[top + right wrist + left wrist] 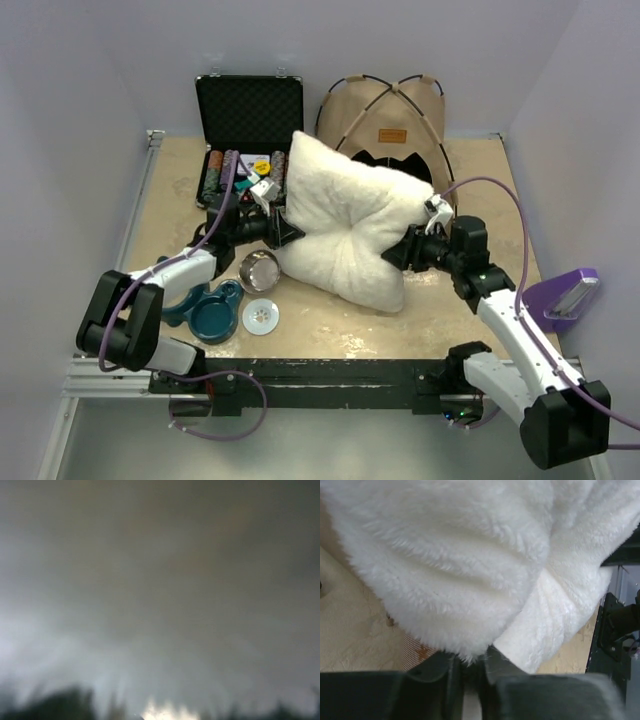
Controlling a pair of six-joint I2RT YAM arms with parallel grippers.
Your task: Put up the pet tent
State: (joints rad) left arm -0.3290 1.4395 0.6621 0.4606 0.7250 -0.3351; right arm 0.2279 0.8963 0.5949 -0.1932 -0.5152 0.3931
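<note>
Here, a teal dish (210,315) lies on the table (480,170) in front of the white pillow (345,225). The left pincer (470,664) is clenched on the pillow's left edge. The right pincer (402,250) meets its right edge, but I cannot tell its grip. The pet tent (385,115) stands behind the pillow, partly hidden.

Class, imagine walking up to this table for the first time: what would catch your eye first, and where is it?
A big fluffy white pillow fills the middle of the table, with the left gripper pinching its left edge and the right gripper at its right edge. Behind it, at the back right, stands the tan pet tent, partly hidden. An open black chip case sits at the back left.
</note>
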